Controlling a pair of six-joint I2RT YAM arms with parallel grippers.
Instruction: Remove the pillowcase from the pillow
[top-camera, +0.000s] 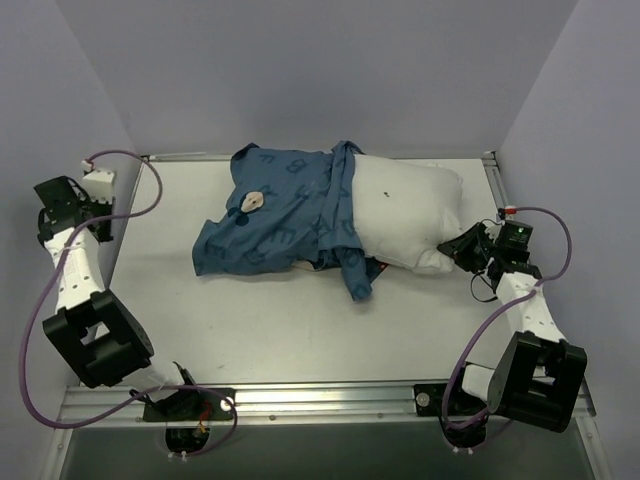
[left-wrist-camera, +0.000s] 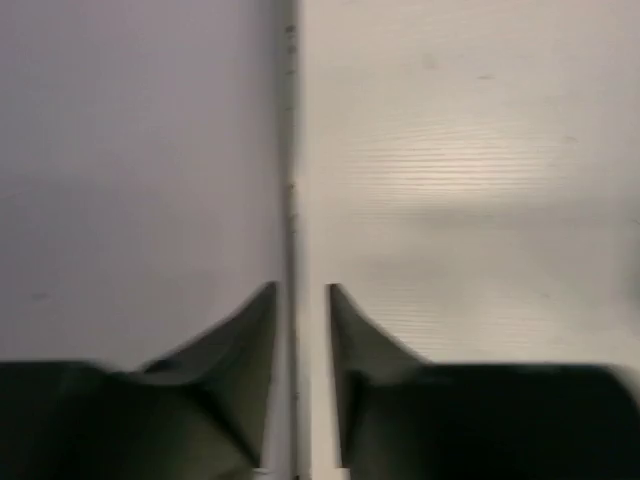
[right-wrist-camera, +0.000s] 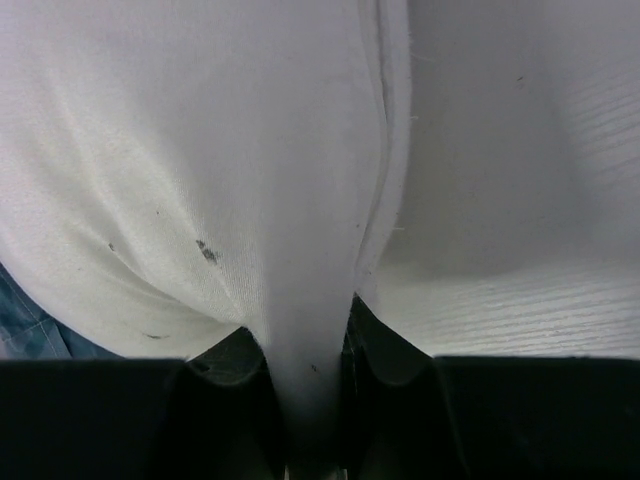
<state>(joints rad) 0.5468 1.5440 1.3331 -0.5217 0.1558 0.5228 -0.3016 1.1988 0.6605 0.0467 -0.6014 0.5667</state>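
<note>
- Pillow (top-camera: 410, 215) lies across the middle of the table (top-camera: 250, 330), long side running left to right, right half bare and white.
- Pillowcase (top-camera: 280, 215), blue with darker letters, is bunched over the pillow's left half. Its open edge forms a rumpled band across the pillow's middle, and a loose flap hangs down onto the table on the near side.
- A small cream-and-red figure (top-camera: 250, 200) shows on the upper left part of the cloth.
- Right gripper (right-wrist-camera: 297, 340) is at the pillow's near right corner. Its jaws are clamped on a fold of the white fabric, which fills the gap between the fingers (right-wrist-camera: 215, 365).
- In the right wrist view a sliver of blue cloth shows at the lower left, behind the pillow's bulge. A few dark specks mark the white fabric.
- Left gripper (left-wrist-camera: 302, 292) is far off at the table's left edge, well apart from pillow and cloth.
- Left jaws stand a narrow slit apart with nothing between them.
- Below them runs the seam (left-wrist-camera: 290, 150) where the table meets the side wall (left-wrist-camera: 130, 150).
</note>
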